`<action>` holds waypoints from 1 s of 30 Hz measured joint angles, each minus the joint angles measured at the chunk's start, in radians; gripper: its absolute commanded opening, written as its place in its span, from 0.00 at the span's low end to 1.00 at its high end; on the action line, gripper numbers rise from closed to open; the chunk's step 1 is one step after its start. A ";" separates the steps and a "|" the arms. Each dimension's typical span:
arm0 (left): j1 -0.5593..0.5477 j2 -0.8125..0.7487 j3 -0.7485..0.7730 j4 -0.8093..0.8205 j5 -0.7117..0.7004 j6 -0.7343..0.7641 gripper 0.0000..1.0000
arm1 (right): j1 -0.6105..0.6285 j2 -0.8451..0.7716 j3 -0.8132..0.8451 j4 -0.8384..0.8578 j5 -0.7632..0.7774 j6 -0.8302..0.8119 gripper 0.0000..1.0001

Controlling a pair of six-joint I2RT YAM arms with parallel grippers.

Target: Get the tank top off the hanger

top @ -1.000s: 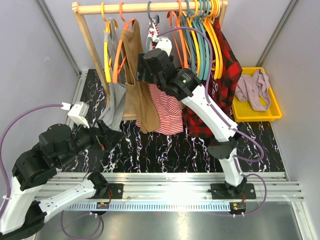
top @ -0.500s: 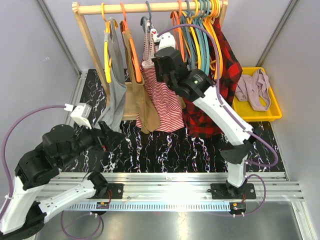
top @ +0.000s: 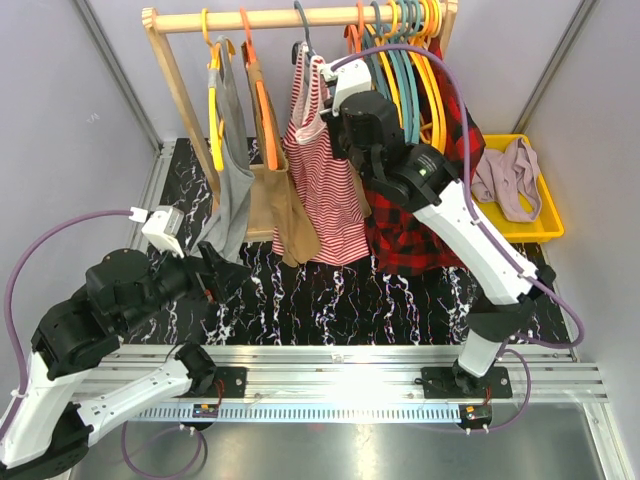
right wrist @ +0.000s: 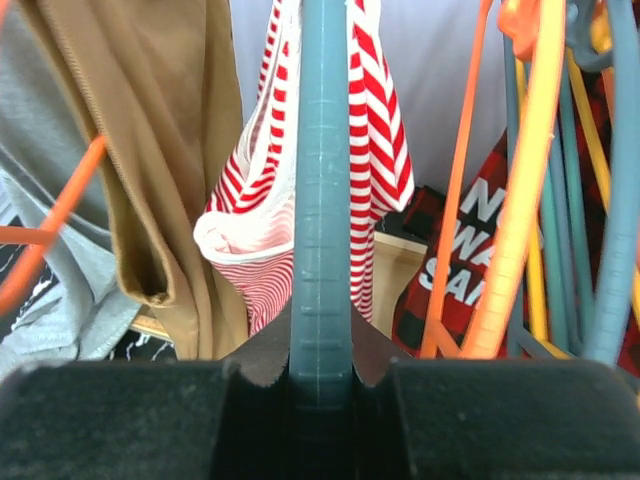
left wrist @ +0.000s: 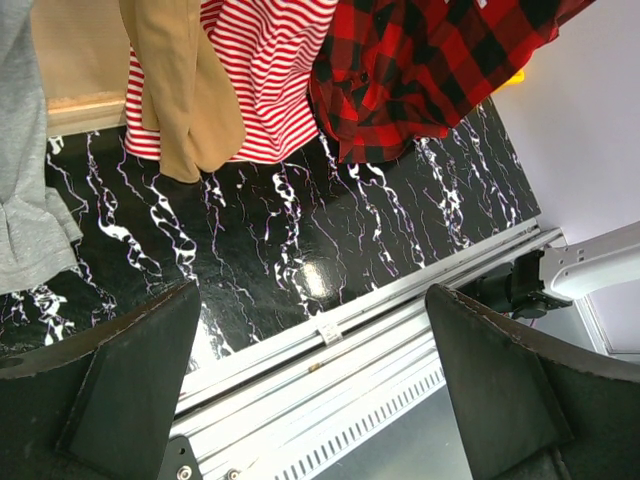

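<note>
A red-and-white striped tank top point(top: 322, 185) hangs on a grey-blue hanger point(top: 300, 30) from the wooden rail point(top: 260, 17). My right gripper point(top: 322, 80) is high at the rack, shut on that hanger's arm point(right wrist: 321, 200) near its front end. In the right wrist view the right gripper point(right wrist: 321, 372) pinches the bar, with the striped top point(right wrist: 255, 250) draped behind it. My left gripper point(top: 225, 270) hovers high over the black marbled table, left of the garments. In the left wrist view the left gripper point(left wrist: 315, 390) is wide open, with nothing between its fingers point(left wrist: 130, 380).
A grey tank top point(top: 232, 195) on a yellow hanger and a tan one point(top: 283, 205) on an orange hanger hang left of the striped top. Several empty hangers point(top: 400, 60) and a red plaid shirt point(top: 425, 225) hang to its right. A yellow tray point(top: 545, 235) with pinkish clothes is at the right.
My right gripper has shut on the grey-blue hanger and risen towards the rail, swinging the striped top up and rightward. The left arm has barely moved.
</note>
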 measured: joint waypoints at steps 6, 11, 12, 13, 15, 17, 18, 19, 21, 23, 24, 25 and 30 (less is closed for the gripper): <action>0.000 0.009 0.001 0.004 0.000 0.002 0.99 | -0.034 -0.070 -0.109 0.075 -0.055 0.010 0.00; 0.000 0.042 0.002 0.005 0.001 0.005 0.99 | -0.054 -0.072 -0.124 0.199 -0.101 0.064 0.00; 0.000 0.047 0.002 0.004 0.001 0.005 0.99 | -0.054 -0.076 -0.138 0.220 -0.107 0.076 0.00; 0.000 0.050 0.002 0.004 0.001 0.006 0.99 | -0.054 -0.077 -0.147 0.231 -0.112 0.087 0.00; 0.000 0.052 0.002 0.003 0.001 0.008 0.99 | -0.054 -0.075 -0.150 0.242 -0.127 0.106 0.00; 0.000 0.052 0.003 0.003 0.000 0.008 0.99 | -0.054 -0.075 -0.150 0.240 -0.133 0.127 0.00; 0.000 0.052 0.003 0.003 0.000 0.008 0.99 | -0.054 -0.077 -0.150 0.235 -0.136 0.136 0.00; 0.000 0.052 0.003 0.003 0.000 0.008 0.99 | -0.054 -0.080 -0.151 0.226 -0.140 0.147 0.00; 0.000 0.052 0.003 0.003 0.000 0.008 0.99 | -0.054 -0.111 -0.190 0.220 -0.151 0.166 0.00; 0.000 0.052 0.003 0.004 0.000 0.008 0.99 | -0.054 -0.182 -0.276 0.215 -0.167 0.185 0.00; 0.000 0.052 0.003 0.005 0.000 0.008 0.99 | -0.054 -0.226 -0.323 0.204 -0.176 0.192 0.00; 0.000 0.053 0.003 0.006 0.000 0.008 0.99 | -0.055 -0.283 -0.382 0.187 -0.184 0.199 0.00; 0.000 0.076 0.014 0.019 0.000 0.023 0.99 | -0.055 -0.542 -0.557 0.058 -0.254 0.216 0.00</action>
